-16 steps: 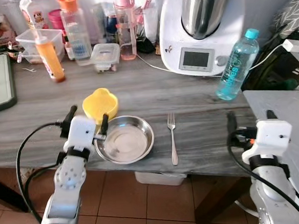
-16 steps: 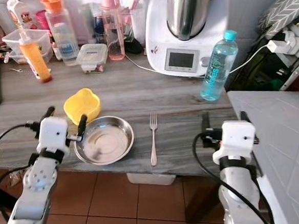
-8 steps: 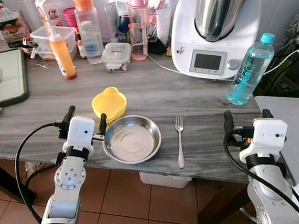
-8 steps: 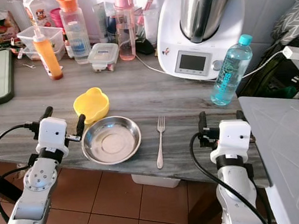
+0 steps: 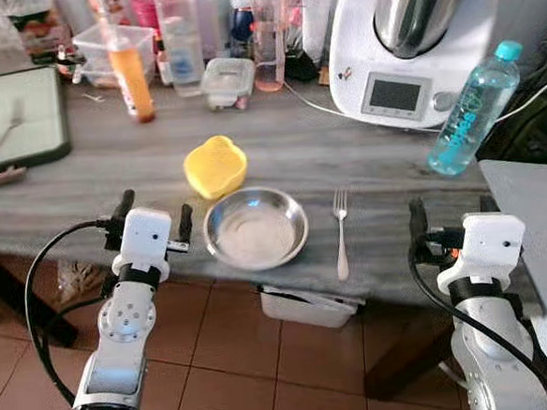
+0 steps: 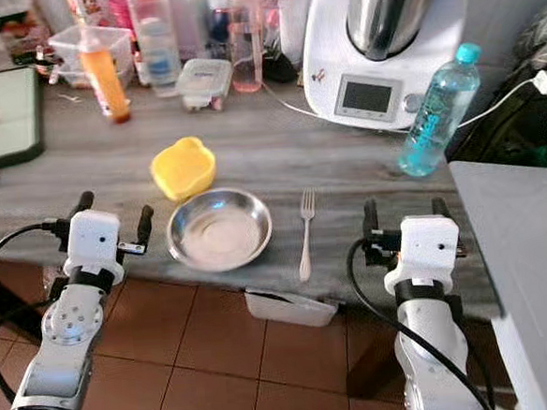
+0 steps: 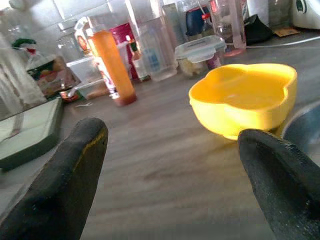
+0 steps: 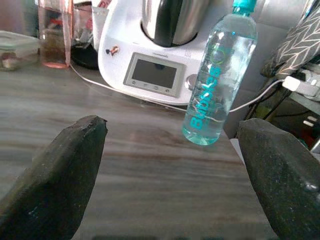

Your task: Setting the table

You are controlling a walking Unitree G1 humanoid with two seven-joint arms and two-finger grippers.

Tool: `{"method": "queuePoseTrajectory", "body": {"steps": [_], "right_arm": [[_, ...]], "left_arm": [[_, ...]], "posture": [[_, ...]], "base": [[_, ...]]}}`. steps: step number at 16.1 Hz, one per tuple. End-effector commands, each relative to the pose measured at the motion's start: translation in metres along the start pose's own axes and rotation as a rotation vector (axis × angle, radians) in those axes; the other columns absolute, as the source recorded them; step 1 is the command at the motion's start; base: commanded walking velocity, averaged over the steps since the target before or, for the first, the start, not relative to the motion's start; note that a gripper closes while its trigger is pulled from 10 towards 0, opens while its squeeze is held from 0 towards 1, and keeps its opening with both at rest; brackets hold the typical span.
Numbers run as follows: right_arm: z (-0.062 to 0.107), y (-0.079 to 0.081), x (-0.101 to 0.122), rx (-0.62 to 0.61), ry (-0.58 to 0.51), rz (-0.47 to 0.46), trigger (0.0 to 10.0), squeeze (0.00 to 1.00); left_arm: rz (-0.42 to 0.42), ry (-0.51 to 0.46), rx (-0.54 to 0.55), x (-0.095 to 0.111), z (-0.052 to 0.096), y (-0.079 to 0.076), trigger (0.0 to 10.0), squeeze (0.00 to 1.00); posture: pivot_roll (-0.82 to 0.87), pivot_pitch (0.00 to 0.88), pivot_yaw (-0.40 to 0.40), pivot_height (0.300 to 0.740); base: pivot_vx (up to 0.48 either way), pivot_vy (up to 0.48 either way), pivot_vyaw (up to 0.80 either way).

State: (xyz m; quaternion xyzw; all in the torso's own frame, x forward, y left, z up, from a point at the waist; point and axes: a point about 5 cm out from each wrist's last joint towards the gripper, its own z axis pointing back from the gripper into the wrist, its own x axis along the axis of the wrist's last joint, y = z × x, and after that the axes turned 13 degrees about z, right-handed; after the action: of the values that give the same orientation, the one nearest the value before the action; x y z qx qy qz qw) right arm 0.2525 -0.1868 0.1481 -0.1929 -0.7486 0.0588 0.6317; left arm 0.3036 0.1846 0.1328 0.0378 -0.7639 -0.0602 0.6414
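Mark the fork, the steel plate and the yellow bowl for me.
fork (image 5: 340, 234), left eye view, middle of the handle.
steel plate (image 5: 255, 229), left eye view, centre of its flat bottom.
yellow bowl (image 7: 243, 98), left wrist view, inside of the bowl.

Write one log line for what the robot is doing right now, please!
task: setting table | left tool: open, empty, beside steel bowl | right tool: open, empty, at table edge | fork: right of bowl | yellow bowl: behind it

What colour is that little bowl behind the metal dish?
Yellow; the bowl shows best in the left wrist view.
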Motion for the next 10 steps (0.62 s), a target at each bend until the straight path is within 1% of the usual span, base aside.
{"method": "queuePoseTrajectory", "body": {"steps": [1, 5, 6, 10], "right_arm": [[-0.001, -0.004, -0.001, -0.014, 0.0, 0.007, 10.0, 0.0], [-0.005, -0.006, -0.002, -0.023, -0.001, 0.01, 10.0, 0.0], [-0.007, -0.005, -0.002, -0.023, -0.004, 0.011, 10.0, 0.0], [-0.014, -0.008, 0.0, -0.032, -0.02, 0.019, 10.0, 0.0]], "left_arm": [[0.001, 0.008, 0.002, -0.001, -0.002, -0.001, 10.0, 0.0], [0.003, 0.009, -0.004, -0.001, -0.002, -0.003, 10.0, 0.0], [0.002, 0.008, -0.001, -0.001, -0.002, -0.001, 10.0, 0.0], [0.007, 0.006, 0.004, 0.0, -0.004, -0.001, 10.0, 0.0]], "posture": [[0.23, 0.077, -0.035, 0.74], [0.25, 0.072, -0.033, 0.74], [0.25, 0.067, -0.035, 0.74], [0.26, 0.059, -0.04, 0.74]], "base": [[-0.262, 0.0, 0.0], [-0.271, 0.0, 0.0], [-0.281, 0.0, 0.0], [-0.282, 0.0, 0.0]]}}
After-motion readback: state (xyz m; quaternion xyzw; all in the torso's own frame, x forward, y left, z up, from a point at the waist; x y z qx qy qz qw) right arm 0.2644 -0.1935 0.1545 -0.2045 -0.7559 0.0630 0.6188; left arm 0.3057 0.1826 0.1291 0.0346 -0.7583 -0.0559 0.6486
